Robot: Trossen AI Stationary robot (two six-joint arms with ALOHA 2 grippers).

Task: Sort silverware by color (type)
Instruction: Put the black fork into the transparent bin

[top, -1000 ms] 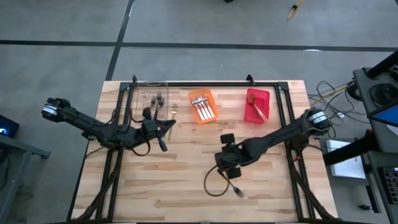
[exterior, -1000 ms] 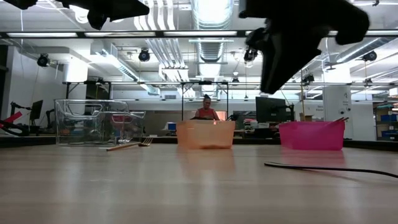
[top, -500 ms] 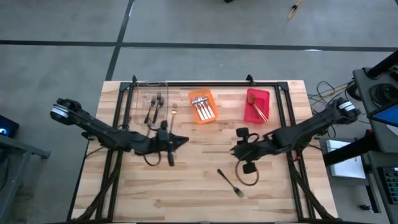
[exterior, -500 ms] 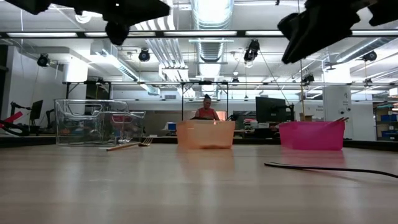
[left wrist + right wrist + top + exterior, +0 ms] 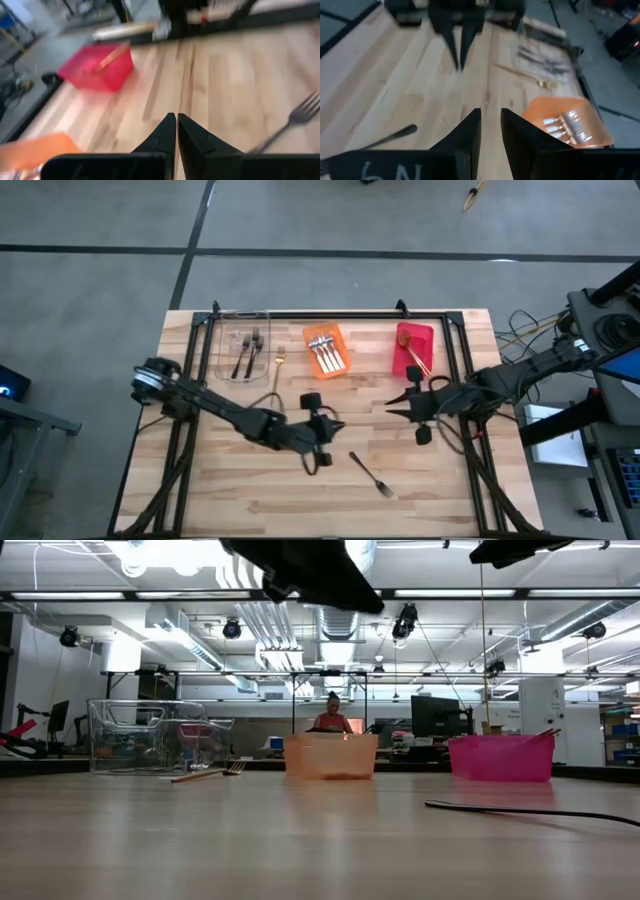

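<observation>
Far left of the orange bin [image 5: 325, 338], at the back of the counter [image 5: 250, 480]: a clear bin [image 5: 243, 338] with a few dark forks [image 5: 246, 353] lying inside. Between the clear bin and the orange bin, flat on the wood: one gold fork [image 5: 279, 361], just beside the clear bin. Inside the orange bin: silver forks with white handles [image 5: 328, 355], side by side. In front of the orange bin, out over the middle of the counter: the left gripper [image 5: 338, 424], up in the air, fingers pressed tight together in the left wrist view [image 5: 176, 117], holding nothing. Farther to the front and a bit to the right of the orange bin, near the left gripper but not touching it: one dark fork [image 5: 370, 473], alone on the wood, lying slanted. To the right of the orange bin and nearer the front: the right gripper [image 5: 390, 408], also up in the air, tips pointing back toward the left gripper, fingers a little apart in the right wrist view [image 5: 490, 112], nothing between them. To the right of the orange bin, in the same back row: a red bin [image 5: 413, 338] with a gold spoon [image 5: 416, 360] inside. Far behind the orange bin in the low view, off in the room: a person [image 5: 332, 716].
</observation>
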